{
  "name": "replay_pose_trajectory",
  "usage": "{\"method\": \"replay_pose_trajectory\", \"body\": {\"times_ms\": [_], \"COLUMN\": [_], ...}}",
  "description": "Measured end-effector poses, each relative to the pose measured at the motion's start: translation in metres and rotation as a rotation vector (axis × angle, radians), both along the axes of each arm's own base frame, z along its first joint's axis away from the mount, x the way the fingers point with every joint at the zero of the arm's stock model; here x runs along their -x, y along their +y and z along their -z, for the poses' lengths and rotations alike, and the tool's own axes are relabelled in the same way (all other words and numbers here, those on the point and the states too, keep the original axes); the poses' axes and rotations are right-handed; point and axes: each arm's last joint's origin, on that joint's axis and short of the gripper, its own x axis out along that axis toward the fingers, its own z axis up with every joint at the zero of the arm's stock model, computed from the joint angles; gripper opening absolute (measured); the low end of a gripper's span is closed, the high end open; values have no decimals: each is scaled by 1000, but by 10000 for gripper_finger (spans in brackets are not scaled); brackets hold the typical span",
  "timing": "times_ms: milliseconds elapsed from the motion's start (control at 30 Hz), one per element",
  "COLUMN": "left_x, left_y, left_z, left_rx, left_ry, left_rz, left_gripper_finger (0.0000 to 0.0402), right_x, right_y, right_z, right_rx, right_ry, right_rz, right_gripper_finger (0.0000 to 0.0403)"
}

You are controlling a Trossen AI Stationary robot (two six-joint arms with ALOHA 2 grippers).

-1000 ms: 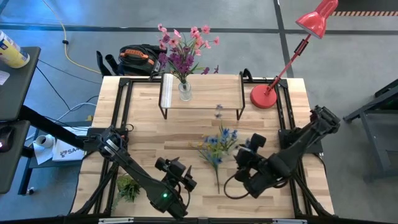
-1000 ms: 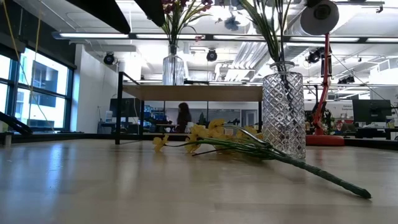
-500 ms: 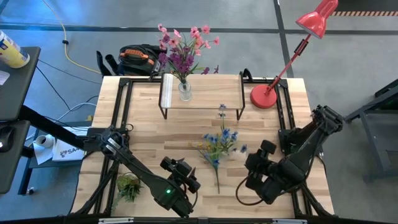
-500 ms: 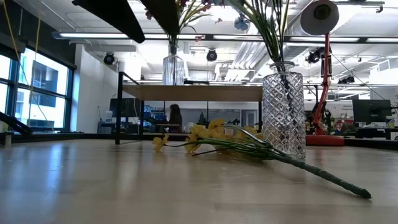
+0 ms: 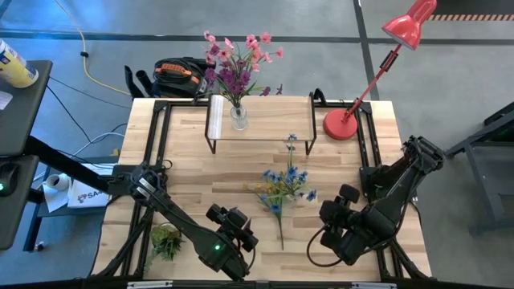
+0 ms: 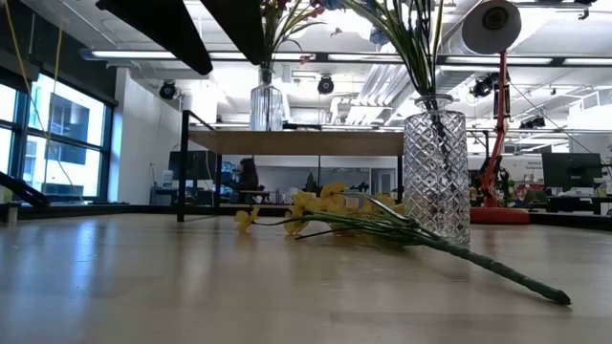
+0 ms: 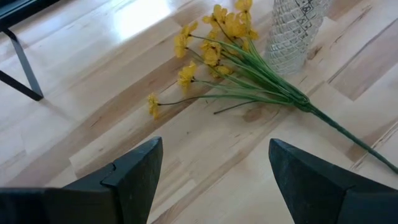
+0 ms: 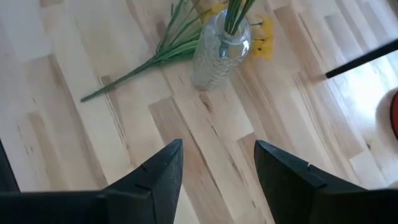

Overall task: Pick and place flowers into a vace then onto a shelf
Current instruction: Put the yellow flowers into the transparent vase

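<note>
A cut-glass vase stands mid-table with green stems of blue flowers upright in it. A bunch of yellow flowers lies flat on the table beside the vase, its long green stem pointing at the near edge. The pink and purple flowers stand in a second glass vase on the shelf at the far side. My left gripper hovers open, near-left of the yellow bunch. My right gripper hovers open, to the right of the mid-table vase.
A red desk lamp stands at the far right corner. A small green plant tuft lies near the left front. Black frame rails run along the table's sides. Bare wood lies between the vase and the shelf.
My right gripper has drawn back from the mid-table vase toward the table's right edge and turned somewhat. The blue blossoms have swayed a little above the vase. The yellow bunch and both vases have stayed in place.
</note>
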Motion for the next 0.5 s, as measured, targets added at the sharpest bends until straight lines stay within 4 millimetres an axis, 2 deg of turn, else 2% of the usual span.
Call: {"method": "replay_pose_trajectory", "body": {"times_ms": [267,500], "left_x": [0,-1], "left_y": [-1,-3], "left_z": [1,2], "left_rx": [16,76], "left_ry": [19,26], "left_rz": [5,2], "left_gripper_finger": [326,326], "right_x": [0,-1], "right_y": [2,13], "right_z": [1,1], "right_rx": [-79,-204], "right_ry": [22,-18], "right_rz": [53,82], "right_gripper_finger": [187,186]}}
